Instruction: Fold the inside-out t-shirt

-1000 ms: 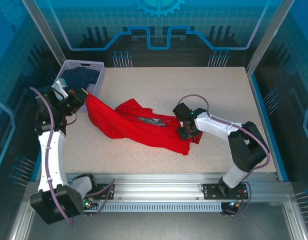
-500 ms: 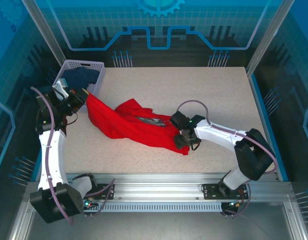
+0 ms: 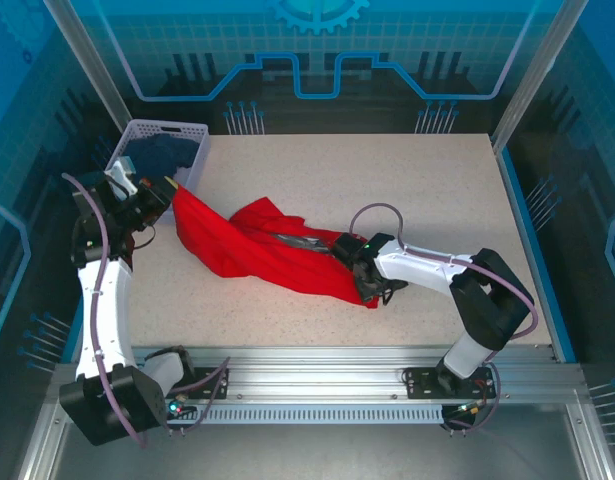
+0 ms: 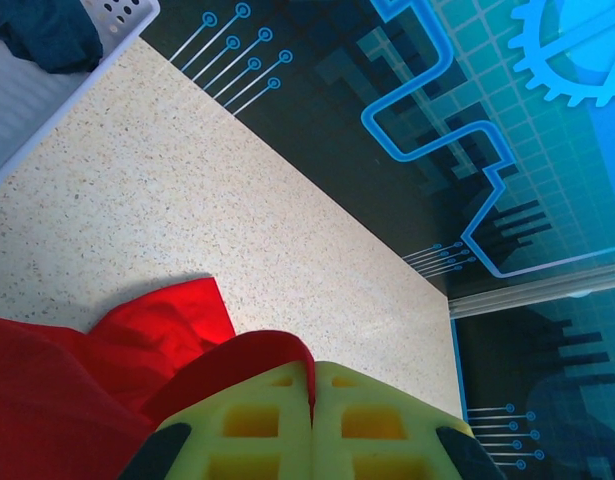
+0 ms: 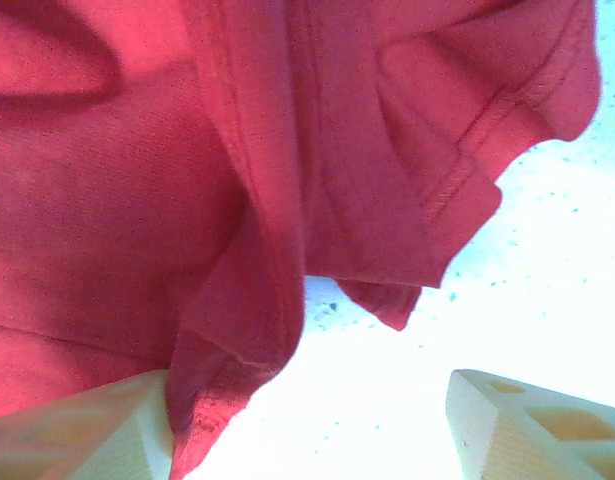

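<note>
Left fingers (image 4: 249,428) are clamped shut on the edge of the red t-shirt (image 3: 255,250); right fingers (image 5: 532,420) are spread apart, gripping nothing.
Top view: the shirt lies crumpled on the surface (image 3: 407,190), running from left of frame down toward centre. Its left end is lifted to the left fingers, just beside the white basket (image 3: 157,132) at upper left, which has a dark navy garment (image 3: 162,152) in it. The right fingers sit low at the shirt's lower right end. Right wrist view: seams and hem are visible, and a hem fold hangs between the pads, touching the lower-left one. The lower-right pad is clear, over bare surface. Left wrist view: pads are pressed together with red cloth caught between them.
</note>
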You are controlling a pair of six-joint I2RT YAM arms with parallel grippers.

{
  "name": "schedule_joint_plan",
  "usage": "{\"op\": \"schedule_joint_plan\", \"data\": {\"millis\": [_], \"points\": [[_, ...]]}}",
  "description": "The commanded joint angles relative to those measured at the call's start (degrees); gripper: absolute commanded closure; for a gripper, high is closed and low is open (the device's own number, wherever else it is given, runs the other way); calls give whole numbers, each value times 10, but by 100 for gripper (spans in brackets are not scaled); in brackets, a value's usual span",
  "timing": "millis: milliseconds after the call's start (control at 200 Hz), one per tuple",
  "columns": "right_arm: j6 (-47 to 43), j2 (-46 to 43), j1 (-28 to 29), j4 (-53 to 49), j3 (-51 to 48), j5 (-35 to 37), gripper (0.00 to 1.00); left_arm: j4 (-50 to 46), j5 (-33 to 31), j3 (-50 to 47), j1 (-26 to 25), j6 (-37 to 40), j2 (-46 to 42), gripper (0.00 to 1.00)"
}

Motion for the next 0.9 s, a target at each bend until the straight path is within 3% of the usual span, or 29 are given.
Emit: {"op": "schedule_joint_plan", "data": {"millis": [0,335,760,895], "points": [[13,-9,5,-34,12,29,33,17,17,-5,-2,-4,1,100],[9,-8,-7,13,-14,-37,63,16,18,-6,-1,-3,1,100],[3,-31,-30,69,-47,-81,82,17,17,-6,-2,-3,1,100],[-6,-53,-48,84,-54,-89,77,17,17,-7,-2,-3,2,100]]}}
